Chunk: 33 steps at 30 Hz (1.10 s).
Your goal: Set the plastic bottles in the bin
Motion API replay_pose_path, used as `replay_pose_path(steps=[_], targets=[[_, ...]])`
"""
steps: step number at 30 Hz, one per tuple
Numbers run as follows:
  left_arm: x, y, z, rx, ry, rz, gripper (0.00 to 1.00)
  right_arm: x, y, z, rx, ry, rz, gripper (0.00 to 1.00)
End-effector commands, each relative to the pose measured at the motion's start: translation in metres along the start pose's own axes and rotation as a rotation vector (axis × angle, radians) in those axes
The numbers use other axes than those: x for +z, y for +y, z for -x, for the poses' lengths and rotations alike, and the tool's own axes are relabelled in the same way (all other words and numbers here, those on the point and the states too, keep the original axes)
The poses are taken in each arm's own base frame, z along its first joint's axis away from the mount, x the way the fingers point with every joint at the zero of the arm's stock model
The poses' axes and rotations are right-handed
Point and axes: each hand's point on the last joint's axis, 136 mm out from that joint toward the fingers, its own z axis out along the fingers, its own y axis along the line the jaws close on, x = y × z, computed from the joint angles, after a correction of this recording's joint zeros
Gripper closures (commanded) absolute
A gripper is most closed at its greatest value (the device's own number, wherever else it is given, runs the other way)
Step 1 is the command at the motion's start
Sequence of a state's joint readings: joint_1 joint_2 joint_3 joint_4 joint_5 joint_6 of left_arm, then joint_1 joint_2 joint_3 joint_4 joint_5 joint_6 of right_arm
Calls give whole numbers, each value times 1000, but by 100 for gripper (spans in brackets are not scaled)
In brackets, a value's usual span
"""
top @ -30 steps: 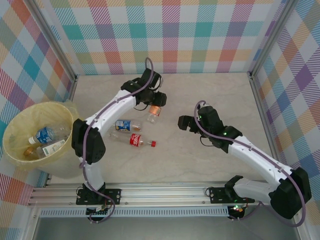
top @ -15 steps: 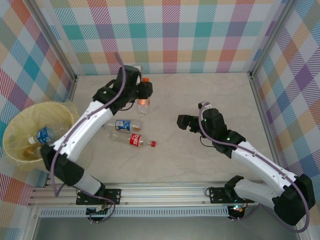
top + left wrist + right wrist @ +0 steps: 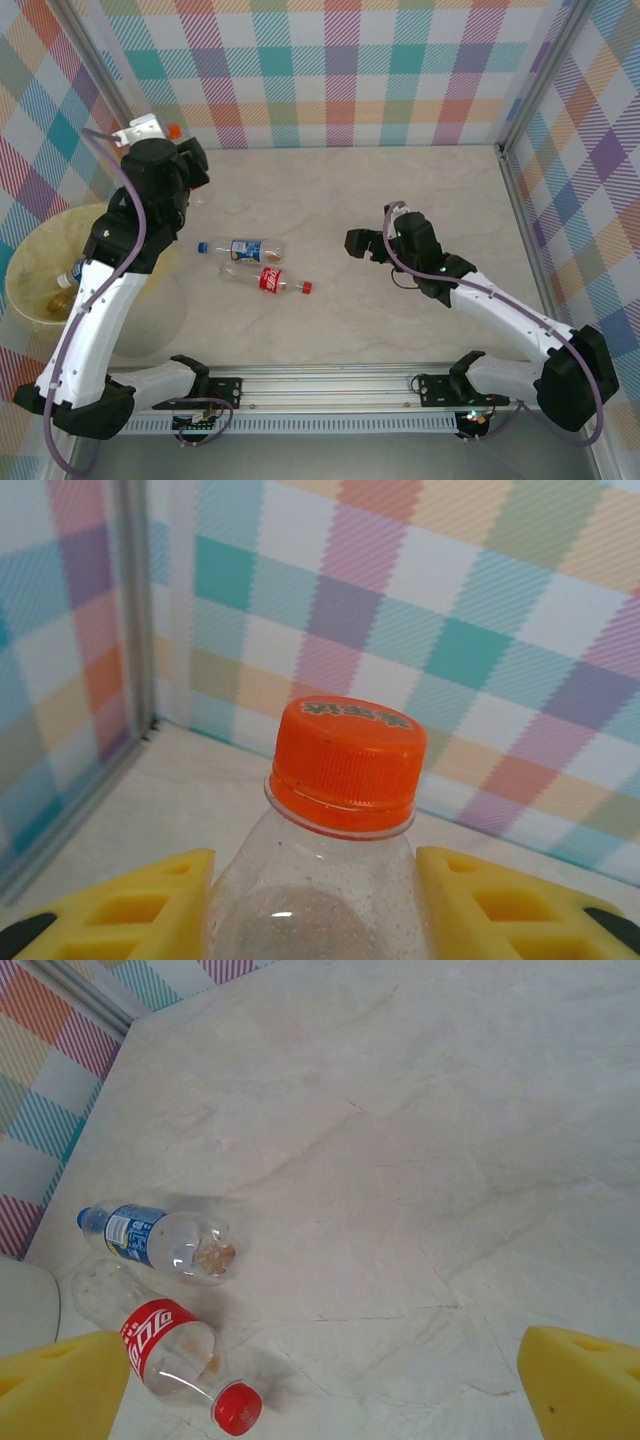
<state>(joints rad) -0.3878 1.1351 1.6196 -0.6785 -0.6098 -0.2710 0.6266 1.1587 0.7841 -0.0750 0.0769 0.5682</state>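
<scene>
- A pale marbled table [image 3: 400, 190], with pastel checked walls around it.
- The bin [image 3: 25, 250] sits at the table's 9 o'clock edge. Inside lie a blue-labelled bottle [image 3: 74, 272] and a brownish bottle [image 3: 57, 304].
- The left gripper [image 3: 320, 900], raised toward 11 o'clock, is clamped on an upright orange-capped bottle [image 3: 343, 755].
- The right gripper [image 3: 320, 1380] hangs right of centre with jaws spread wide, holding nothing.
- At its 9 o'clock, a blue-capped bottle [image 3: 160, 1243] and a red-labelled bottle [image 3: 170, 1345] lie side by side on the table.

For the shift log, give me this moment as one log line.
left jaws: shut on clear orange-capped plastic bottle, lifted | right jaws: open | pale yellow round plastic bin: holds bottles | table: two bottles lying
</scene>
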Motion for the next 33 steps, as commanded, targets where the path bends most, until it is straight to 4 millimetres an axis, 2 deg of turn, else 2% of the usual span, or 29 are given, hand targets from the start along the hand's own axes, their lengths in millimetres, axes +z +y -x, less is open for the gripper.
replay_pose_path(steps=[1,4,7,14,18,22,25,29,33], targets=[[-18,38,19,55,-63,141,54,-1,20,25,-11,-56,67,0],[-33,62,29,40,-103,218,54,3,22,26,-10,-47,72,0],[-47,98,28,11,-100,372,54,7,24,25,-9,-36,78,0],[-50,156,-2,-102,4,518,53,12,27,24,-6,-12,84,0],[-46,182,-19,-176,67,554,53,11,26,24,-17,-6,76,0],[-29,198,-44,-278,163,544,53,11,26,25,-19,-10,74,0],[-15,198,-63,-374,225,484,50,10,26,25,-13,-7,73,0],[-4,197,-69,-432,275,473,23,9,25,23,-10,-4,66,0],[-1,189,-62,-444,278,435,14,9,22,23,-7,-6,56,0]])
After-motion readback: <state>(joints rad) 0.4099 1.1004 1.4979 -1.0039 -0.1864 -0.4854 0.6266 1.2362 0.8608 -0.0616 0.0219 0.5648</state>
